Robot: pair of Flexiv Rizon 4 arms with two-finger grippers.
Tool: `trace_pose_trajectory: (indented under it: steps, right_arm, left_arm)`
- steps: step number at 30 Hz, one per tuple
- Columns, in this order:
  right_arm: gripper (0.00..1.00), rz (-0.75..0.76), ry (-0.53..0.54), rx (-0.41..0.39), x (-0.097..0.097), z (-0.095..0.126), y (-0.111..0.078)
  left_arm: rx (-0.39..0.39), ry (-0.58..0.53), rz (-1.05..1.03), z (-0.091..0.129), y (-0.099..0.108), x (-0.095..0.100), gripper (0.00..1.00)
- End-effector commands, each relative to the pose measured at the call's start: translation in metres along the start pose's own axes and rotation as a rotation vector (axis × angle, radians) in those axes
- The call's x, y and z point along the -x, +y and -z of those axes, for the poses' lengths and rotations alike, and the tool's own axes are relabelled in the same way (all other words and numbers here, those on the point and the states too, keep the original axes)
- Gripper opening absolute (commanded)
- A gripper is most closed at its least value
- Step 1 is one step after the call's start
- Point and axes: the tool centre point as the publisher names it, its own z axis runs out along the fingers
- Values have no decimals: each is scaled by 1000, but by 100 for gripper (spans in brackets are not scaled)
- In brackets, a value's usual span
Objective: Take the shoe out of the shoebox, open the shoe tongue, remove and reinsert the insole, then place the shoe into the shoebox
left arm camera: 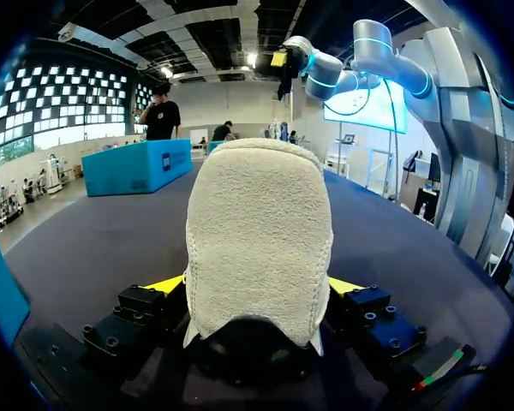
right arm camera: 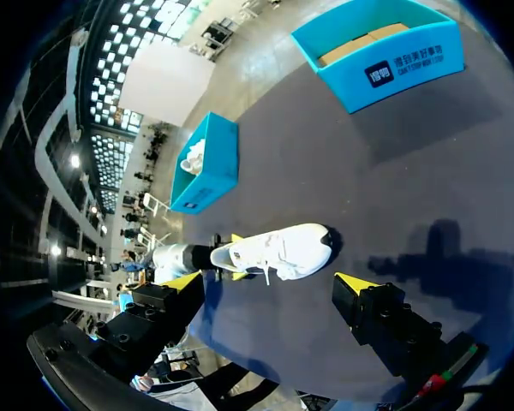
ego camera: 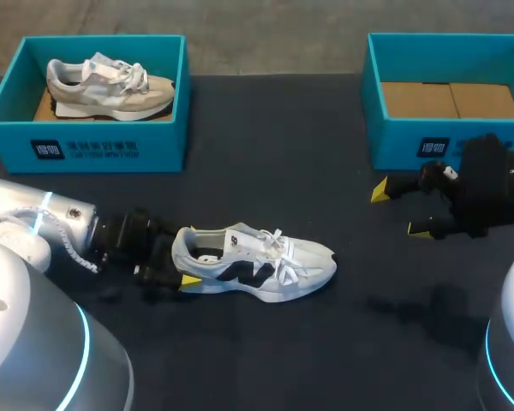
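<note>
White shoe (ego camera: 257,261), out on the table (ego camera: 265,154), well apart from the empty shoebox (ego camera: 394,141). Stands on its sole, long axis across the table, heel toward the left pincer (left arm camera: 255,289), toe toward the right. Sits clamped at the heel between the left fingers. Right pincer (ego camera: 400,211) spread wide, empty, beyond the toe; probably best placed to lift the tongue.

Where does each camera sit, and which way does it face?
Head view: above and behind, facing down on the table; left hand, right hand show.
Left wrist view: on left wrist, facing the white shoe heel, held in that hand.
Right wrist view: on right wrist, facing down; own open hand shows.
All three share the white shoe.
</note>
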Motion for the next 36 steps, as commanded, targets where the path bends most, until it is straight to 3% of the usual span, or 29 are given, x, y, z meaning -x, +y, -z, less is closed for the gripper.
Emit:
trace_pose_trajectory:
  steps: [1, 4, 36]
  right_arm:
    - [100, -1, -3, 4, 0, -1, -2]
    - [100, -1, -3, 4, 0, -1, -2]
    - [100, 7, -16, -3, -5, -5, -2]
  left_arm:
    - [4, 3, 5, -5, 2, 2, 29]
    - [7, 7, 9, -6, 4, 0, 0]
    - [18, 20, 19, -4, 8, -6, 0]
